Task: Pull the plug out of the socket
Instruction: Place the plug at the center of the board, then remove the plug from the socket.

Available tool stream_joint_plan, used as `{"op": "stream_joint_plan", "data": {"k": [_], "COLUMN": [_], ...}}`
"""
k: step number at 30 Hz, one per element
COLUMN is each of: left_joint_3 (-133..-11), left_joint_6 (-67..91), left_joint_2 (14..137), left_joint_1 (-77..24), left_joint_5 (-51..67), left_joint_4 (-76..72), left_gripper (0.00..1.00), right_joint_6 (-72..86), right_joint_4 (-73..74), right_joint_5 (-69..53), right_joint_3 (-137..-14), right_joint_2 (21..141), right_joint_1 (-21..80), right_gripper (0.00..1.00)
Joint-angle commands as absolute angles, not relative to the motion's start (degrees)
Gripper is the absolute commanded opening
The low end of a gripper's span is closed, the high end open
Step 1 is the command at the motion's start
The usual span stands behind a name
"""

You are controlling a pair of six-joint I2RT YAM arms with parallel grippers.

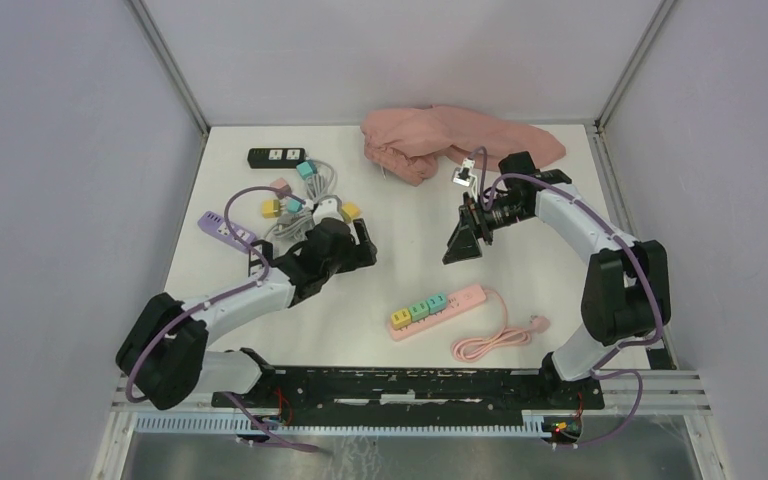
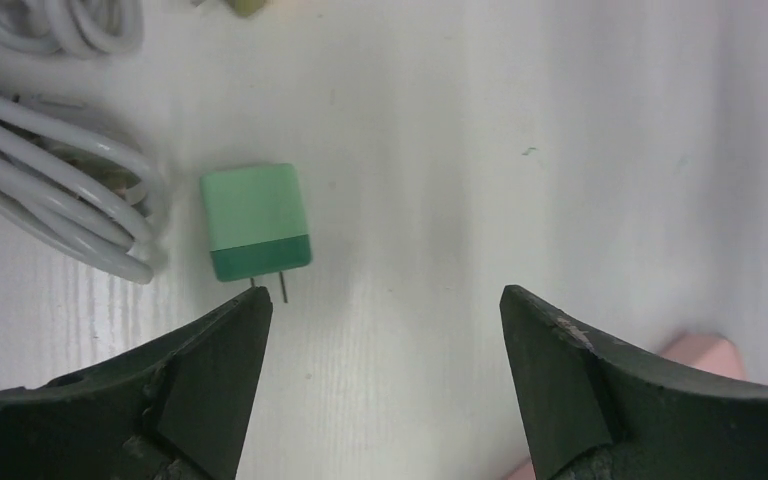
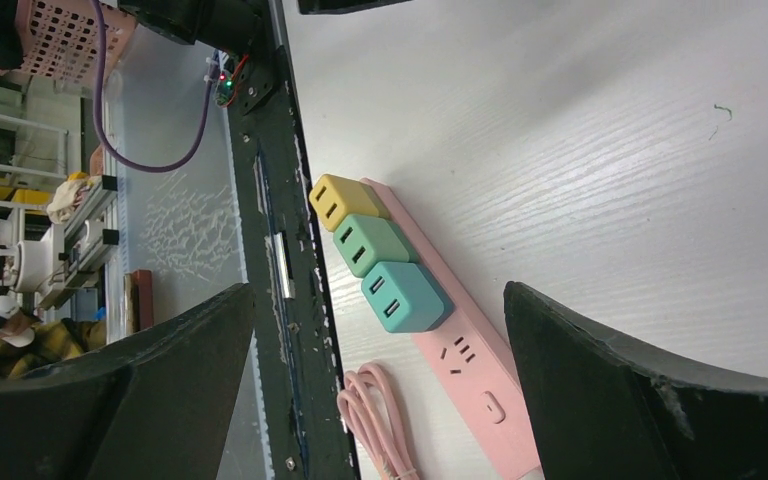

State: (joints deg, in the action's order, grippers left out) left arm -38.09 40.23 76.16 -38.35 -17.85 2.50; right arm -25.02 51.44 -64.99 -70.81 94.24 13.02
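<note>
A pink power strip (image 1: 440,309) lies at the front middle of the table with a yellow plug (image 1: 400,318), a green plug (image 1: 419,309) and a teal plug (image 1: 437,301) seated in it. The right wrist view shows the strip (image 3: 465,360) and its yellow (image 3: 345,200), green (image 3: 372,246) and teal (image 3: 405,296) plugs. My right gripper (image 1: 458,250) is open and empty, above and behind the strip (image 3: 379,292). My left gripper (image 1: 364,241) is open and empty (image 2: 385,310). A loose green plug (image 2: 256,220) lies on the table just beyond its left finger, prongs bare.
A black power strip (image 1: 275,156), a purple strip (image 1: 224,227), grey cables (image 1: 305,205) and small plugs lie at the back left. A pink cloth (image 1: 450,140) lies at the back. The pink cord (image 1: 490,343) coils right of the strip. A pink edge (image 2: 705,350) shows by the left gripper's right finger.
</note>
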Motion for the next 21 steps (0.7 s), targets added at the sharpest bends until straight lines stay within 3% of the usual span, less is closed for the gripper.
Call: {"op": "stream_joint_plan", "data": {"k": [1, 17, 21], "left_joint_3": [-35.3, -19.7, -15.9], "left_joint_6": [36.4, 35.5, 37.1], "left_joint_2": [69.2, 49.4, 46.9], "left_joint_1": [-38.2, -38.2, -38.2], "left_joint_5": [-8.2, 15.5, 17.9], "left_joint_4": [-4.4, -34.4, -41.5], "left_gripper": [0.92, 0.95, 0.95], "right_joint_6": [-27.4, -34.2, -47.1], "right_joint_4": [51.1, 52.1, 59.7], "right_joint_5": [-65.7, -70.1, -76.6], "right_joint_3": [-71.8, -68.7, -67.5], "right_joint_2": [90.4, 83.9, 82.2], "right_joint_1": [12.8, 12.8, 12.1], "right_gripper": [1.00, 1.00, 1.00]}}
